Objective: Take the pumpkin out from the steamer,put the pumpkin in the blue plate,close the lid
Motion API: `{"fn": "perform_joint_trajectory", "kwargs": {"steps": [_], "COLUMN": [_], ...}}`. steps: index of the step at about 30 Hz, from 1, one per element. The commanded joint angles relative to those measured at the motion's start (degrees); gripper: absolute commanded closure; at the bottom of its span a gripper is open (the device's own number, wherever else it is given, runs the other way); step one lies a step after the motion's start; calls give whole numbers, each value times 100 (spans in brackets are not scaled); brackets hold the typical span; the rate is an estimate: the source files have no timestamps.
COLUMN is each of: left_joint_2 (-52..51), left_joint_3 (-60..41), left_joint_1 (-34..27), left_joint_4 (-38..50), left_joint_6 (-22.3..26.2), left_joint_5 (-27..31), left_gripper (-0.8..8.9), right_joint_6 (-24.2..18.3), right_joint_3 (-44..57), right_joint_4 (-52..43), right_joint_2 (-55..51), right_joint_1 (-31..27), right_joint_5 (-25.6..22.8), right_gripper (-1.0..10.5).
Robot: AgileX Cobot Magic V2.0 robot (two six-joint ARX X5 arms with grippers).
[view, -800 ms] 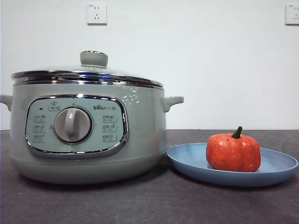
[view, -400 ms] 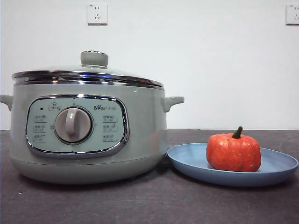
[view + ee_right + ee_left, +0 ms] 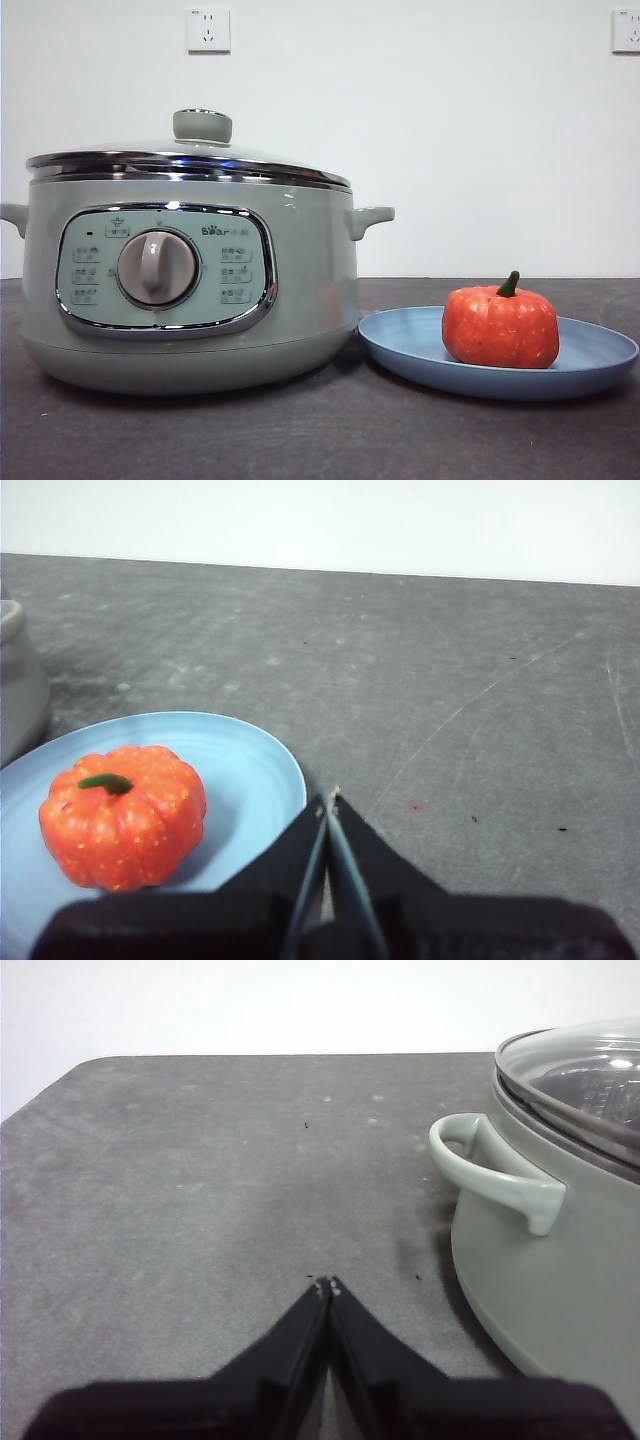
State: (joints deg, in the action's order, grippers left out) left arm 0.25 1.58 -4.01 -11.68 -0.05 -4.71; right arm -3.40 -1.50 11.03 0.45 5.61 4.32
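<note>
The sage-green steamer (image 3: 190, 290) stands at the left of the front view with its glass lid (image 3: 190, 160) sitting closed on it, green knob (image 3: 201, 126) on top. The orange pumpkin (image 3: 500, 326) sits upright in the blue plate (image 3: 590, 362) to the steamer's right. My left gripper (image 3: 327, 1285) is shut and empty above the table, beside the steamer's side handle (image 3: 495, 1173). My right gripper (image 3: 328, 802) is shut and empty, just off the plate's rim (image 3: 285, 755), apart from the pumpkin (image 3: 122, 815). Neither gripper shows in the front view.
The dark grey table (image 3: 330, 440) runs under everything, with its far corner in the left wrist view (image 3: 90, 1065). A white wall with two sockets (image 3: 208, 30) stands behind. The steamer's edge shows at the side of the right wrist view (image 3: 18, 670).
</note>
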Motion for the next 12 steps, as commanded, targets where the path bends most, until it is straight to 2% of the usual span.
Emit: {"fn": "perform_joint_trajectory", "kwargs": {"steps": [1,12], "left_joint_2": [-15,-15], "left_joint_3": [-90,-90], "left_joint_1": [-24,-24], "left_joint_4": [7,7], "left_joint_6": [-35,-35], "left_joint_5": [2,2], "left_gripper": [816,816], "right_joint_6": [55,55], "right_joint_3": [76,76], "right_joint_4": [-17,-17], "right_joint_2": [37,59], "right_joint_1": [2,2], "right_joint_5": [-24,-22], "right_gripper": [945,945]}}
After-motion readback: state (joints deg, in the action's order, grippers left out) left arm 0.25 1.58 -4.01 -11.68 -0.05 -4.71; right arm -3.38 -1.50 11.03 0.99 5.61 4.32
